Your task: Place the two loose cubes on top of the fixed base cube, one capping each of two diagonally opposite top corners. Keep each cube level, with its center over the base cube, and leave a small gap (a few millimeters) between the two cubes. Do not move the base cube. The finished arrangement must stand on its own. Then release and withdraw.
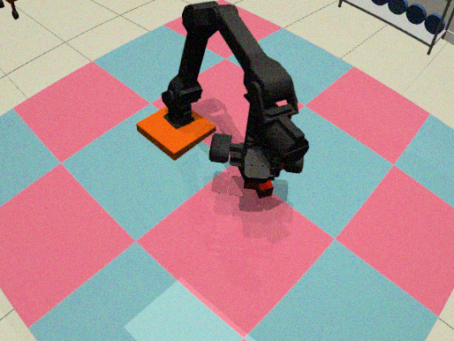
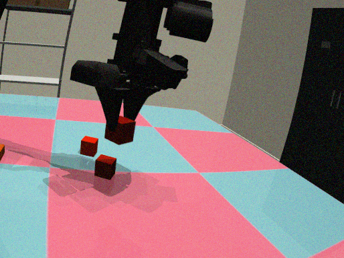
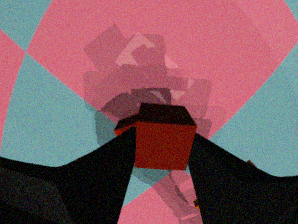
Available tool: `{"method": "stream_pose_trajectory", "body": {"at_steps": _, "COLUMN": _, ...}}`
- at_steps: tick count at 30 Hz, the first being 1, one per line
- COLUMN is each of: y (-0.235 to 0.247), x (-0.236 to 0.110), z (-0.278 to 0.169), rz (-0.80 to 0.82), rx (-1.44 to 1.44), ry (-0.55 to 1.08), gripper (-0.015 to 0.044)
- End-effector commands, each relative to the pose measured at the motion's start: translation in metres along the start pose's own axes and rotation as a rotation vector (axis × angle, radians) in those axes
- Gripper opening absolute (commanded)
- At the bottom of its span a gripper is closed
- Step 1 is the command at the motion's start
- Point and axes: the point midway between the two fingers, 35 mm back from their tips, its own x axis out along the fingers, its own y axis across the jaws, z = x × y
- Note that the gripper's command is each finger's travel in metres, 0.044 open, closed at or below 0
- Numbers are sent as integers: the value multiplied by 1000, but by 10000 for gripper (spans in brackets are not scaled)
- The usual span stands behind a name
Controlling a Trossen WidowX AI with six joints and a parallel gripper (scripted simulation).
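My gripper (image 2: 122, 124) (image 3: 162, 135) is shut on a red cube (image 2: 121, 134) (image 3: 164, 150). It holds the cube in the air, well above the floor mat. Two more red cubes of similar look stand apart on the mat. The nearer cube (image 2: 105, 167) (image 1: 265, 189) is close to the held cube in the top view. The farther cube (image 2: 89, 147) stands behind it to the left in the exterior view; the arm hides most of it in the top view. Part of one cube (image 3: 124, 127) shows beyond the left finger in the wrist view. I cannot tell which standing cube is the base.
The arm rises from an orange base plate (image 1: 177, 139). The floor mat (image 1: 230, 265) (image 2: 150, 227) has pink and blue squares, and the arm's shadow falls around the cubes. A rack (image 1: 397, 28) stands beyond the mat, and a dark cabinet (image 2: 314, 83) stands at the right in the exterior view.
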Motion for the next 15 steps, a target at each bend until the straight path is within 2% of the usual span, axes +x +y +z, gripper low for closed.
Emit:
{"method": "stream_pose_trajectory", "body": {"at_steps": 1, "y": 8, "x": 2, "z": -10, "rz": 7, "rx": 20, "ry": 0, "gripper": 105}}
{"method": "stream_pose_trajectory", "body": {"at_steps": 15, "y": 34, "x": 11, "z": -46, "rz": 10, "rx": 90, "ry": 3, "gripper": 105}}
